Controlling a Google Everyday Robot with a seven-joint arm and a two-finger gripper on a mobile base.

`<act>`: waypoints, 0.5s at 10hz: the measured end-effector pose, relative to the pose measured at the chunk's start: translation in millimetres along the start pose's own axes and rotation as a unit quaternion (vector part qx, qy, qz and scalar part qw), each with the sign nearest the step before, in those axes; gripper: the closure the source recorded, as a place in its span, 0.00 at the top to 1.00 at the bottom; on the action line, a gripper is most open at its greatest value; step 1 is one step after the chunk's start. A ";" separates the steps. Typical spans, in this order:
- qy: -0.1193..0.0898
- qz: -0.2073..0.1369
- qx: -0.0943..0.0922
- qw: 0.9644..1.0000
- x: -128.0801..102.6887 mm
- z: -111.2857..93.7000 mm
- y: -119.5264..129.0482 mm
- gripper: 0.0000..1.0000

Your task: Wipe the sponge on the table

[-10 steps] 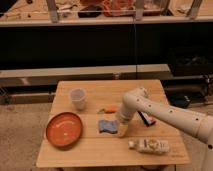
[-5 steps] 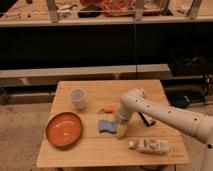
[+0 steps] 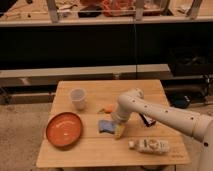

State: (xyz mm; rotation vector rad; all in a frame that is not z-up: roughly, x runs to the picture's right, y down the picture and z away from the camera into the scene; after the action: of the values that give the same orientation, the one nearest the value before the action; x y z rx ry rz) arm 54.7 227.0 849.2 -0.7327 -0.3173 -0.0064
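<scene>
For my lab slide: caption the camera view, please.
Robot arm's hand poised beside the small blue sponge on the light wooden slatted table, orange round plate nearby.

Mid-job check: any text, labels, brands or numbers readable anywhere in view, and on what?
None can be read.
Bottle lying on the table: label too blurred to read.
Black-and-white block behind the arm: too blurred.
Claw, down beside the sponge: no markings visible.

1. Gripper [image 3: 120,131]: low over the table [image 3: 90,152], at the sponge's [image 3: 105,125] right edge; fingers spread, tips blurred (contact with the sponge unclear).
2. Arm [image 3: 165,116]: cut off at the right edge.
3. Dark block [image 3: 147,120]: partly hidden behind the arm.
4. Small orange item [image 3: 107,107]: too small to identify.
</scene>
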 end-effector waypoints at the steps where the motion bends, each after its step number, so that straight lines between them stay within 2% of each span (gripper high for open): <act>1: -0.004 0.000 0.000 1.000 -0.6 -0.4 0.2 0.80; 5: -0.035 0.001 -0.003 0.999 -1.5 -5.0 0.6 0.80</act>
State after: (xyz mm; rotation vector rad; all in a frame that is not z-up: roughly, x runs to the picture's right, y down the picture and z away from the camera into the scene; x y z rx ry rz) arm 54.8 223.9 844.9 -0.7410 -0.3838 0.0193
